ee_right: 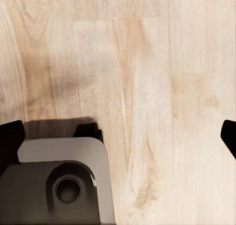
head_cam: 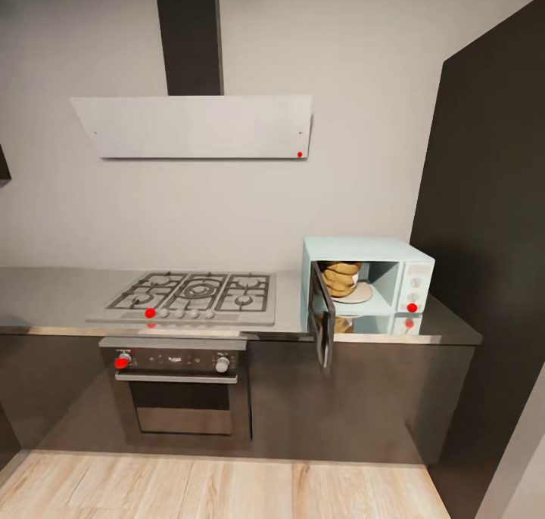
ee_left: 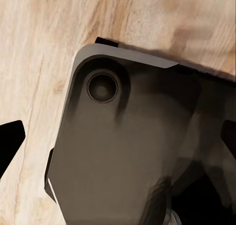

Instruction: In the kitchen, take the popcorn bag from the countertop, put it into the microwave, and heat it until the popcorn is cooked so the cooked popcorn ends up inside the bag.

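popcorn bag point(head_cam: 341, 278) inside open microwave point(head_cam: 378, 256)

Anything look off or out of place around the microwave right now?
Only the microwave door: it hangs wide open, swung out past the countertop edge, with the popcorn bag upright inside on the plate. Nothing looks spilled, tipped or damaged. The door needs shutting before heating.

I counted 1 microwave point(head_cam: 369, 283), 1 popcorn bag point(head_cam: 341, 278) inside it, 1 oven point(head_cam: 179, 386), 1 gas hob point(head_cam: 191, 296) and 1 range hood point(head_cam: 193, 125).
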Robot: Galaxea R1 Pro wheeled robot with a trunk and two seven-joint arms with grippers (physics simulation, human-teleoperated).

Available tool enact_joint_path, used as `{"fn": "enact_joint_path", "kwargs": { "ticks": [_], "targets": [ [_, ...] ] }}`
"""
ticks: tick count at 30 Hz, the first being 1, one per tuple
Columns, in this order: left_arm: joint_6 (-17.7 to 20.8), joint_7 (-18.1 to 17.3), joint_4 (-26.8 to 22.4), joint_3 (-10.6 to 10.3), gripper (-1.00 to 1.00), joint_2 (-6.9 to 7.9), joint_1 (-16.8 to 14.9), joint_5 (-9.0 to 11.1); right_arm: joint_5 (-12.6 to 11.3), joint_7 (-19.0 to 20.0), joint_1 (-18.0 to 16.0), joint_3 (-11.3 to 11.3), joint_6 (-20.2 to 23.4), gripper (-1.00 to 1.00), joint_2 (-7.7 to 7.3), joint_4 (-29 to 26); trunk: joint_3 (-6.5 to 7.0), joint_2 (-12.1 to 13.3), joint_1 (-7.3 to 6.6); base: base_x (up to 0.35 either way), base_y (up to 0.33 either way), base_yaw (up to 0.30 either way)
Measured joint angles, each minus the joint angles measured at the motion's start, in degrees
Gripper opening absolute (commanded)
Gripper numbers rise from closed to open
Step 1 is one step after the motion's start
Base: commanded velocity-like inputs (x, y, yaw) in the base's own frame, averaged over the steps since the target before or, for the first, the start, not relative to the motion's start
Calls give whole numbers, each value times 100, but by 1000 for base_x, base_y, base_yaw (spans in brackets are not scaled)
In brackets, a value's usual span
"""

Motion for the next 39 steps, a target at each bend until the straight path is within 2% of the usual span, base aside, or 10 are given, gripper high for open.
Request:
{"fn": "enact_joint_path", "kwargs": {
  "ticks": [19, 23, 27, 30, 32, 33, 35, 36, 39],
  "targets": [
    [-5, -5, -2, -14, 100, -2, -1, -27, 19, -1, 6, 6, -1, 100, -6, 0, 0, 0, 3, 237, 0, 0],
    [27, -27, -352, -43, 100, 28, -2, -67, 19, -1, 8, 7, -29, 100, -25, 0, 1, 1, 3, 4, 0, 0],
    [254, -33, -1538, -17, 100, 117, -5, -117, 19, -1, 6, 8, -63, 100, -37, 0, 2, 1, 3, 0, 0, 0],
    [1220, -7, -2938, -21, 100, 144, -4, -155, 19, -1, 9, 8, -74, 100, -43, 0, 2, 2, 3, 0, 0, 0],
    [1933, -7, -4084, -27, 100, 153, -10, -166, 25, -1, 7, 11, -80, 100, -37, 0, 2, 2, 3, 0, 0, 0],
    [2165, -8, -4502, -27, 100, 155, -14, -188, 27, -1, 7, 16, -82, 100, -36, 0, 2, 2, 3, 0, 0, 0],
    [2592, -7, -4965, -27, 100, 151, -73, -274, 33, -1, 9, 23, -83, 100, -39, 0, 3, 2, 3, 0, 0, 0],
    [2952, -8, -5351, -37, 100, 125, -260, -435, 35, -1, 9, 25, -84, 100, -42, 0, 2, 2, 3, 0, 0, 0],
    [3413, -22, -6094, -52, 100, 85, -549, -628, 37, -1, 7, 26, -84, 100, -44, 0, 3, 2, 3, 0, 0, 0]
  ]
}}
